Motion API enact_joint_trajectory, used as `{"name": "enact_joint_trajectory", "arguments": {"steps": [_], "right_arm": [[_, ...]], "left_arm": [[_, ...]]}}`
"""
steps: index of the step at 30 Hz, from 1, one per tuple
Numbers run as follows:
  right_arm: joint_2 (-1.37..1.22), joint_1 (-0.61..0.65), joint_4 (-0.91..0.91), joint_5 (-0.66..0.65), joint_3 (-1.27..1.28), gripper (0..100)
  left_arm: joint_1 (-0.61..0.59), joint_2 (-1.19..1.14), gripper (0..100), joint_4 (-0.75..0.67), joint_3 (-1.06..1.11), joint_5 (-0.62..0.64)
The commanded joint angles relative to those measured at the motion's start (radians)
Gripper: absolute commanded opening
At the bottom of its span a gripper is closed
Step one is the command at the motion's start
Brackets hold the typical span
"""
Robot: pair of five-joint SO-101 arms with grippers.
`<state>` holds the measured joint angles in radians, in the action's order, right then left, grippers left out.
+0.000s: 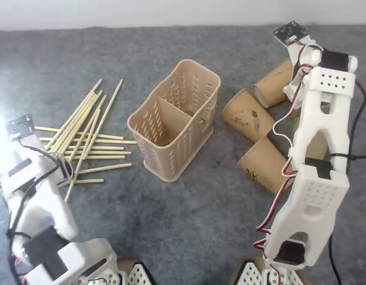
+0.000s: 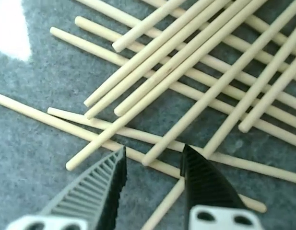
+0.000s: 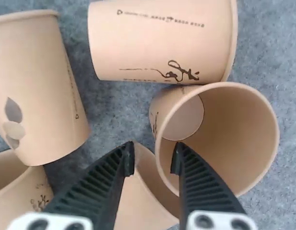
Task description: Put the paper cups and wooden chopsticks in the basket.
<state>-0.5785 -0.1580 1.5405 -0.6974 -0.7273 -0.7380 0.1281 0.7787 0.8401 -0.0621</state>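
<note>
Several wooden chopsticks (image 1: 88, 133) lie in a crossed pile left of the beige slotted basket (image 1: 174, 119). My left gripper (image 2: 153, 154) hangs open just above the pile's near edge, with one chopstick end (image 2: 148, 160) between its fingertips. Right of the basket, several brown paper cups (image 1: 248, 116) lie on their sides. Low over them, my right gripper (image 3: 153, 147) is open and straddles the rim of a cup whose mouth faces the camera (image 3: 224, 139). Another cup (image 3: 143, 201) lies under the fingers. In the high view the right arm (image 1: 319, 119) covers part of the cups.
The basket stands upright with a divider making two compartments, both with nothing in them. Everything rests on grey carpet (image 1: 188, 225). The left arm (image 1: 34, 202) is at the near left. Bare carpet lies in front of the basket between the arm bases.
</note>
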Motion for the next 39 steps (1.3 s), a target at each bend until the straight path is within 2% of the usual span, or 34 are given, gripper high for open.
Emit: {"name": "enact_joint_trajectory", "arguments": {"steps": [1, 2, 4, 6, 12, 17, 23, 30, 39], "right_arm": [[0.012, -0.016, -0.016, -0.063, -0.048, 6.1], [0.012, -0.016, -0.016, -0.077, -0.048, 0.6], [0.012, -0.016, -0.015, -0.083, -0.048, 2.6], [0.01, -0.016, -0.016, -0.083, -0.046, 0.3], [0.01, -0.016, -0.008, -0.083, -0.044, 0.8], [-0.01, -0.016, -0.008, -0.086, -0.044, 0.8], [-0.054, -0.016, -0.007, -0.084, -0.044, 0.8], [-0.05, -0.01, -0.004, -0.083, -0.044, 0.8], [-0.05, -0.015, 0.053, -0.087, -0.051, 0.8]], "left_arm": [[0.006, 0.049, 18, -0.017, -0.007, 0.009], [0.006, 0.051, 18, -0.015, -0.008, 0.009], [0.012, 0.051, 18, -0.014, -0.015, 0.011], [0.035, 0.051, 18, 0.006, -0.031, 0.011], [0.107, 0.06, 18, 0.18, -0.153, 0.011], [0.103, 0.206, 18, 0.265, -0.225, 0.0], [0.146, 0.276, 18, 0.242, -0.216, -0.219], [0.17, 0.127, 18, 0.236, -0.259, -0.339], [0.166, -0.292, 18, 0.267, -0.561, -0.4]]}}
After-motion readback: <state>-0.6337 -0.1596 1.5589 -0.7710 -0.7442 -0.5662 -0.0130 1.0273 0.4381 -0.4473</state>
